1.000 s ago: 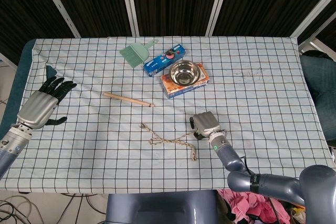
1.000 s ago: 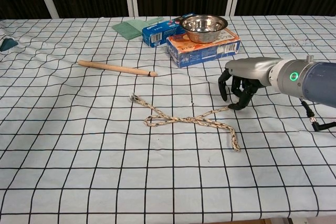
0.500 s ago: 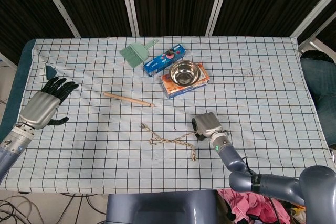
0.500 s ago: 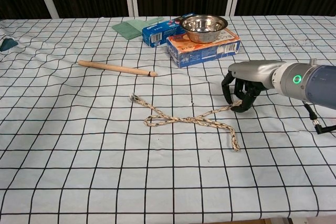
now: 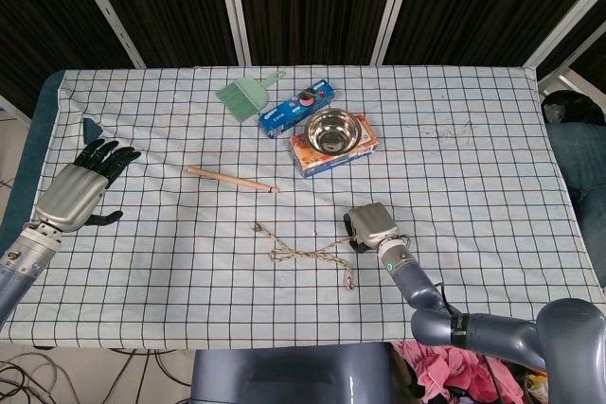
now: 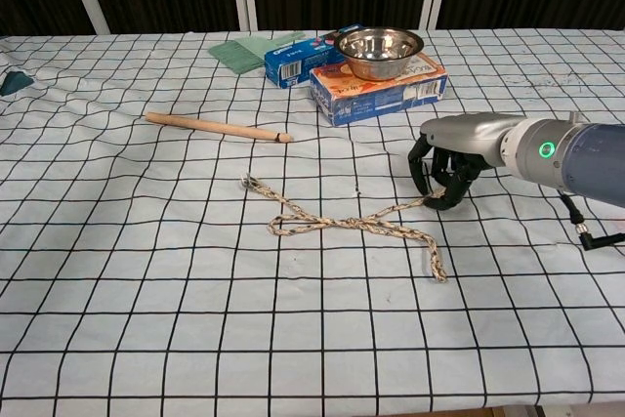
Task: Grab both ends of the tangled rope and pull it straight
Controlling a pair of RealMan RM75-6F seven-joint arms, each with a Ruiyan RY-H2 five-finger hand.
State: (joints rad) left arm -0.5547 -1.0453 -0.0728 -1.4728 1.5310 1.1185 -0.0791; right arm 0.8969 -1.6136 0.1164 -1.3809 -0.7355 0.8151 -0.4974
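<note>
The tangled rope lies in a loose crossed loop on the checked cloth at the table's middle. Its left end lies free. My right hand sits palm down at the rope's right end. Its curled fingers and thumb close around that end, which still touches the cloth. My left hand hovers open at the table's left edge, far from the rope, and shows only in the head view.
A wooden stick lies above and left of the rope. Behind it are a steel bowl on an orange box, a blue box and a green dustpan. A small teal object sits far left.
My right hand has shifted slightly over the rope's right end and its fingers have curled in tighter. The rope has not moved. My left hand stayed nearly still.
</note>
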